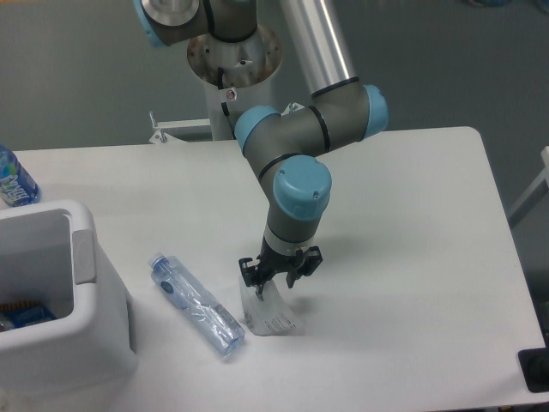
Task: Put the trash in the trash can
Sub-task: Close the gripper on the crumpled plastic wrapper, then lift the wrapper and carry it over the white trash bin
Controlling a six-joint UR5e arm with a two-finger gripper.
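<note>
2 pieces of trash lie on the white table (412, 223): a crushed bottle (197, 304) and a clear wrapper (271, 312), right of the trash can (64, 335). The gripper (276, 288), jaws spread, straddles the wrapper's upper end, grasping nothing

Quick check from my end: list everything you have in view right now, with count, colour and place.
Crushed bottle: one, clear with a blue cap, lying on the table between the trash can and the wrapper.
Wrapper: one, clear and printed, flat on the table right of the crushed bottle, directly under the hand.
Trash can: one, white with a pale grey panel, front left; something dark and blue shows inside.
Labelled bottle: one, bright blue label, at the left edge behind the trash can, partly cut off.
Table: one, white.
Arm: one, grey with light blue joint caps, reaching down mid-table.
Hand: one, black, fingers apart, low over the wrapper's upper end.
</note>
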